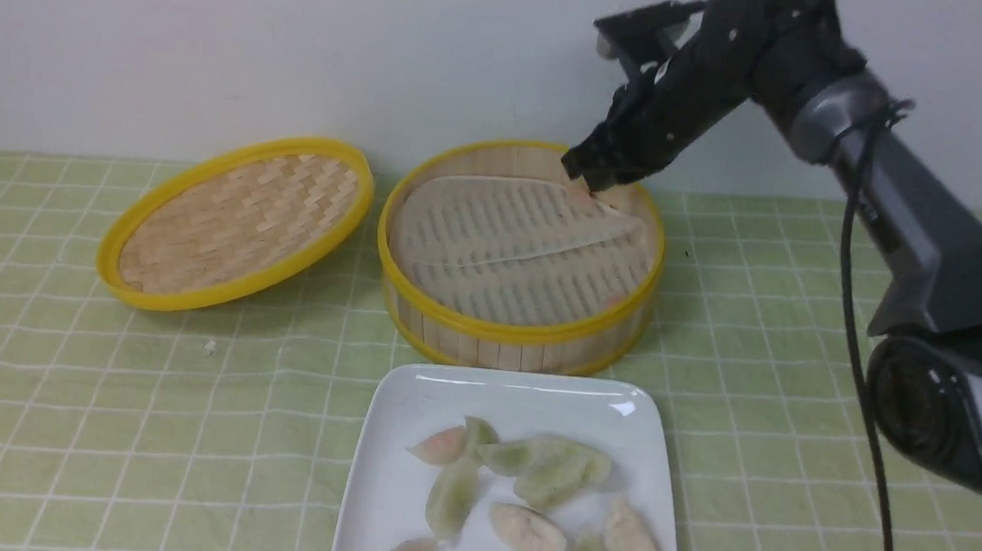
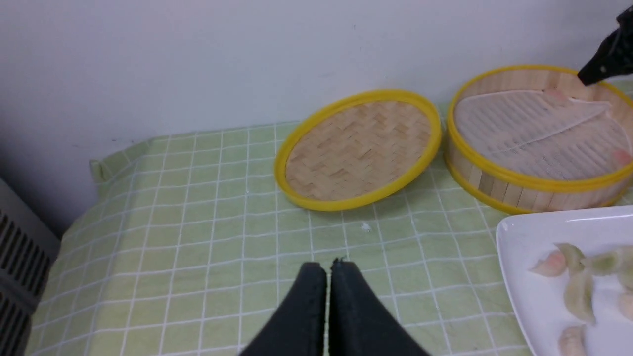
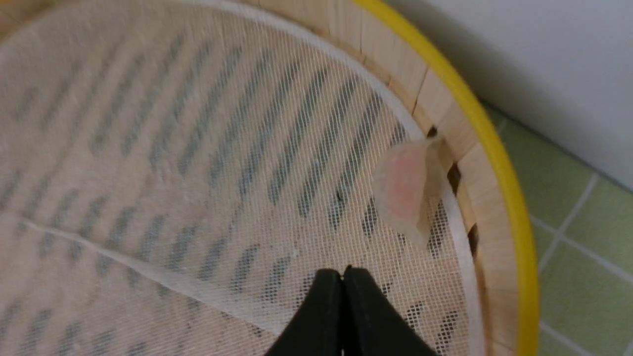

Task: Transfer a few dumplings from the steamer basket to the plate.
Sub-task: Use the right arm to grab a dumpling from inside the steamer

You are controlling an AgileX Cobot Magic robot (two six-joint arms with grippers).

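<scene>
The steamer basket (image 1: 513, 333) stands mid-table with its liner sheet (image 1: 495, 224) creased across. A pinkish dumpling (image 3: 403, 193) lies by the basket's far wall (image 3: 445, 109), a short way from my right gripper (image 3: 342, 272). That gripper is shut and empty just above the liner, and the front view has it (image 1: 588, 180) at the far rim. Another pinkish dumpling (image 1: 613, 301) lies at the basket's near right side. The white plate (image 1: 389, 493) in front holds several dumplings (image 1: 546, 478). My left gripper (image 2: 328, 264) is shut and empty over the cloth, left of the plate (image 2: 524, 296).
A shallow woven lid (image 1: 240, 219) with a yellow rim lies tilted left of the basket. A green checked cloth (image 1: 100, 421) covers the table. A white wall runs close behind the basket. A small white crumb (image 1: 209, 346) lies on the cloth.
</scene>
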